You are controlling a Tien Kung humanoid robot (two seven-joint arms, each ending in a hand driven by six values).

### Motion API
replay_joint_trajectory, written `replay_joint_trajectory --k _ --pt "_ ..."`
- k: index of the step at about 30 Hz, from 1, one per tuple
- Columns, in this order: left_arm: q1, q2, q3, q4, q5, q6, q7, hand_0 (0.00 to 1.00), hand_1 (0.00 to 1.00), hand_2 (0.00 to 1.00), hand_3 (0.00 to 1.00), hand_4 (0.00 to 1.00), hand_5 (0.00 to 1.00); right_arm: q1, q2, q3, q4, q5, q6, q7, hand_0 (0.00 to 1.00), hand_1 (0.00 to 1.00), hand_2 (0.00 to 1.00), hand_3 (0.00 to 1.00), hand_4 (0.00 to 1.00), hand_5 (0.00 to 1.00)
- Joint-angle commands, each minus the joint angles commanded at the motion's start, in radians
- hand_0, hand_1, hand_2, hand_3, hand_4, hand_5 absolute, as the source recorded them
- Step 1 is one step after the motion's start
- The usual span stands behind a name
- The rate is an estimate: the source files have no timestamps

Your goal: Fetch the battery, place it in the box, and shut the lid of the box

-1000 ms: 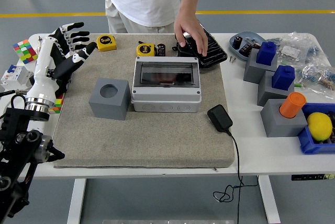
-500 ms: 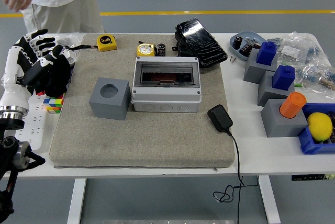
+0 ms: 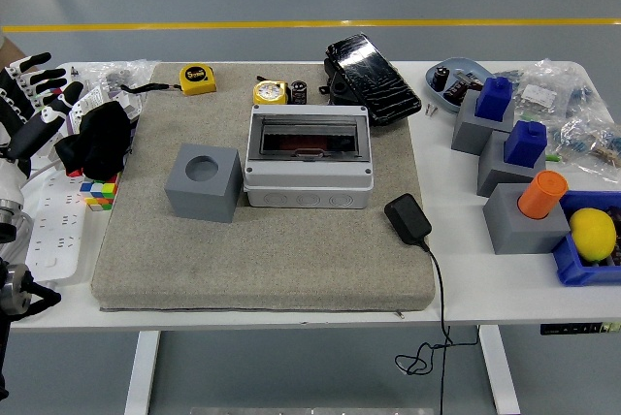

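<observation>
- The left hand (image 3: pixel 34 105) has drawn back to the picture's 9 o'clock edge; half a second ago it was further in toward the mat. Its fingers are spread and hold nothing.
- The person who stood at 11 o'clock has almost gone from view.
- The box (image 3: pixel 308 157) sits unmoved on the grey mat (image 3: pixel 262 250), its dark see-through lid down.
- The battery (image 3: pixel 299 92) stands at the box's 12 o'clock, just beside the yellow tape measure (image 3: pixel 271 93), untouched.
- The grey block (image 3: pixel 203 182) stays at the box's 9 o'clock.
- The black charger (image 3: pixel 408 218) lies at the box's 4 o'clock.
- The right arm is out of view.
</observation>
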State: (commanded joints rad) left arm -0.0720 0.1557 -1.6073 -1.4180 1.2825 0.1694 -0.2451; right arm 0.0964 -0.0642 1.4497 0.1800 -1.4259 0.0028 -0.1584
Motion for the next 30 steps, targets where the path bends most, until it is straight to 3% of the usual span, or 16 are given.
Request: replay_joint_trajectory --k 30 --pt "0.05 -0.015 -0.033 -0.037 -0.003 -0.009 0.013 0.51 0.651 0.631 0.663 0.998 0.363 -0.018 0.012 0.025 0.0 -0.002 -0.003 0.005 0.65 0.645 0.676 0.593 0.998 0.585"
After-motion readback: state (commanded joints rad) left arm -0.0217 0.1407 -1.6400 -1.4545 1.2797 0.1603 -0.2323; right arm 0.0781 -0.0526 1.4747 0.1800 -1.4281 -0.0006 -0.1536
